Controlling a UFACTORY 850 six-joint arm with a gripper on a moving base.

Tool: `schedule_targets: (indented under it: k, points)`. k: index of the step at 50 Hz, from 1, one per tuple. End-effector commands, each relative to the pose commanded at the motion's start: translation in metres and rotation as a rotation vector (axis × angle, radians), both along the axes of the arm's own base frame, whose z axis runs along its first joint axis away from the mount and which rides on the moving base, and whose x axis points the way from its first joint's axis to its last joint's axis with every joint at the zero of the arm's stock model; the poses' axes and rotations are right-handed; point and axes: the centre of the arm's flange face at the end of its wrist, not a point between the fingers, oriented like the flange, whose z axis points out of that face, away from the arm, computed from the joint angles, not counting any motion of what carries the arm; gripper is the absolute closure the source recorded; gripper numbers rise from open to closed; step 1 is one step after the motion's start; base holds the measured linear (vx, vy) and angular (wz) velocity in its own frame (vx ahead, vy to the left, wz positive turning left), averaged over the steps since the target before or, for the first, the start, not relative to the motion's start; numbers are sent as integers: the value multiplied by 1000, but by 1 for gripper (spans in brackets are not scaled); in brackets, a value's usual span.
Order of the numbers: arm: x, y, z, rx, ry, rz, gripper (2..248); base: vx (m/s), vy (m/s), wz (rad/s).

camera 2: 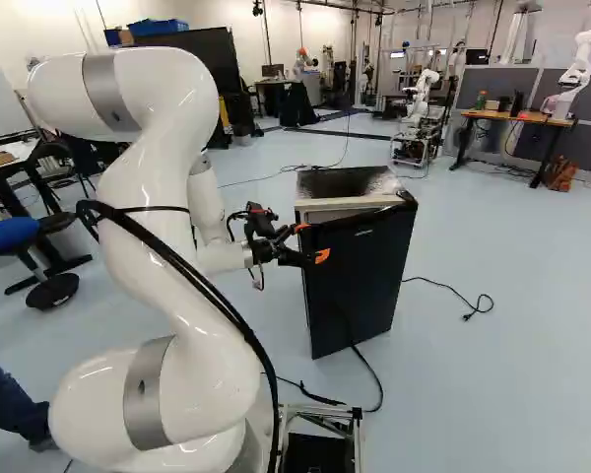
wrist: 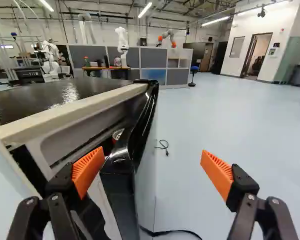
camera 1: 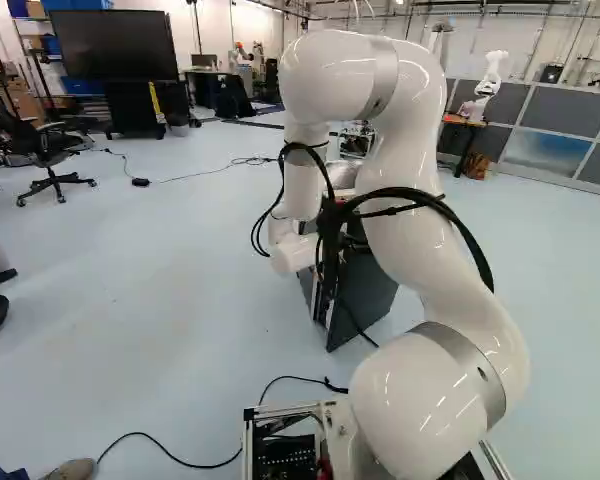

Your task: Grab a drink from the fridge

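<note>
In the right base view my gripper (camera 2: 311, 242) is at the free upper edge of the black fridge door (camera 2: 360, 286). The door stands a little ajar from the fridge (camera 2: 350, 181). Seen from the wrist, the gripper (wrist: 152, 157) is wide open, with the door's edge (wrist: 121, 167) between its fingers. One orange pad (wrist: 88, 171) is on the inner side, by the gap; the other (wrist: 217, 174) stands well off the outer face. Through the gap the top of a can (wrist: 118, 133) shows in the door's inner side. Most of the fridge's inside is hidden.
A black cable (camera 2: 369, 379) runs on the floor before the fridge, and another (camera 2: 453, 304) lies beside it. Another robot (camera 2: 579, 64) stands at a wooden table (camera 2: 517, 116) further back. A blue stool (camera 2: 15, 235) is at the left of the right base view.
</note>
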Motion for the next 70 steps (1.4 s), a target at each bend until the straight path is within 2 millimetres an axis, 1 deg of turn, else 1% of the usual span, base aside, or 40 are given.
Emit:
schedule_targets:
  k: [39, 47, 56, 70]
  points:
    - [-90, -36, 2, -52, 117, -170, 3, 0, 0, 0]
    - [-105, -43, 9, -55, 124, -185, 3, 0, 0, 0]
    - [-114, -50, 19, -48, 111, -199, 3, 0, 0, 0]
    - [-116, -51, 21, -47, 107, -202, 3, 0, 0, 0]
